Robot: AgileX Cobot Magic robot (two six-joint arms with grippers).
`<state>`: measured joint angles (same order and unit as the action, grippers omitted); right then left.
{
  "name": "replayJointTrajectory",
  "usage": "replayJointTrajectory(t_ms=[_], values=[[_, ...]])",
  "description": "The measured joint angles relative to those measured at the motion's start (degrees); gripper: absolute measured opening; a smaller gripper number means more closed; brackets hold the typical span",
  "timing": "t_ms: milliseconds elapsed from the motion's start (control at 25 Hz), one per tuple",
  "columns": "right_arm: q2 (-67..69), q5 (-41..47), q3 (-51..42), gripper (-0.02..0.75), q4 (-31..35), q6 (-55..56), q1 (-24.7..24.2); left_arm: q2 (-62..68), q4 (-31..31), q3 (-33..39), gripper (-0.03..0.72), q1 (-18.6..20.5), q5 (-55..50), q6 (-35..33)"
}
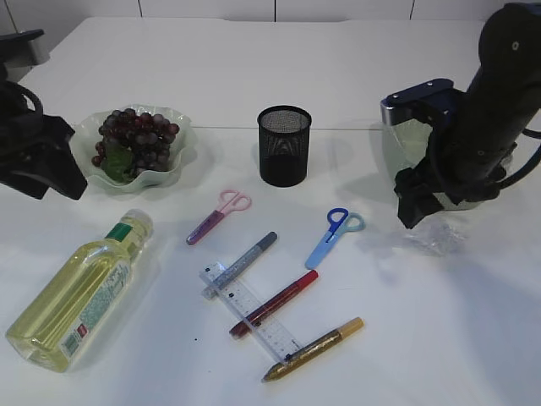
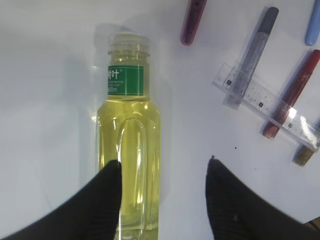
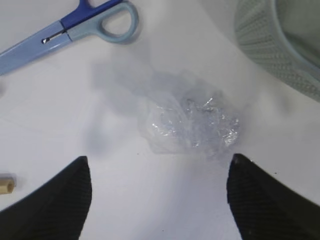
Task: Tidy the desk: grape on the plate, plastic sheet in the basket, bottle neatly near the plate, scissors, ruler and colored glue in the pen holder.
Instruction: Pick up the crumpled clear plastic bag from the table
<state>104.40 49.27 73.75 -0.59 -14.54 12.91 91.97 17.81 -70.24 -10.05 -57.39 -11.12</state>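
Dark grapes [image 1: 135, 139] lie on the pale green plate [image 1: 182, 161]. The bottle [image 1: 80, 292] of yellow liquid lies on its side at the front left. My left gripper [image 2: 163, 161] hovers open above the bottle [image 2: 129, 150], gripping nothing. The crumpled clear plastic sheet [image 3: 192, 122] rests on the table just ahead of my open right gripper [image 3: 160, 157]. The basket [image 3: 280, 45] stands right beside it. Pink scissors [image 1: 218, 216], blue scissors [image 1: 335, 237], a clear ruler [image 1: 250, 311] and three glue pens [image 1: 273, 303] lie in front of the black mesh pen holder [image 1: 284, 145].
The right arm [image 1: 473, 127] hangs over the table's right side and hides part of the basket. The left arm [image 1: 34, 152] sits at the far left next to the plate. The glue pens lie across the ruler.
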Motion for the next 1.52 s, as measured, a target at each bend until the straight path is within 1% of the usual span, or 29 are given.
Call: replayJointTrajectory(t_ms=[160,360,520,680,800,880,960,1040,1280,1360,1440,1520], values=[[1.73,0.51,0.14,0.651,-1.62,-0.59,0.79,1.09,0.80,0.00,0.396,0.00,0.39,0.00],[3.59,0.55,0.14,0.651,-6.27,0.03,2.20,1.22,1.32,0.00,0.396,0.00,0.75,0.00],[5.66,-0.67,0.21,0.651,-8.96,2.38,3.52,1.22,1.32,0.00,0.396,0.00,0.88,0.00],[7.53,-2.16,0.21,0.649,-14.63,6.60,4.14,1.22,1.32,0.00,0.396,0.00,0.98,0.00],[9.01,-3.26,0.61,0.645,-16.59,8.64,4.14,1.22,1.36,0.00,0.396,0.00,1.00,0.00],[10.43,-3.80,1.12,0.629,-17.70,9.94,4.14,1.22,1.36,0.00,0.396,0.00,1.00,0.00],[11.80,-4.31,1.74,0.589,-18.08,11.21,4.14,1.22,1.36,0.00,0.396,0.00,1.00,0.00],[12.77,-4.45,1.98,0.525,-18.37,11.77,4.14,1.22,1.36,0.00,0.396,0.00,1.21,0.00],[13.17,-4.26,2.12,0.281,-18.63,12.51,4.14,1.22,1.36,0.00,0.396,0.00,1.19,0.00],[13.17,-3.68,2.12,0.220,-18.65,12.74,4.14,1.22,1.36,0.00,0.396,0.00,1.19,0.00],[13.17,-3.19,2.12,0.178,-18.65,12.74,4.14,1.22,1.36,0.00,0.396,0.00,1.19,0.00],[12.64,-2.93,2.12,0.158,-18.75,12.74,4.24,1.22,1.36,0.00,0.396,0.00,1.19,0.00]])
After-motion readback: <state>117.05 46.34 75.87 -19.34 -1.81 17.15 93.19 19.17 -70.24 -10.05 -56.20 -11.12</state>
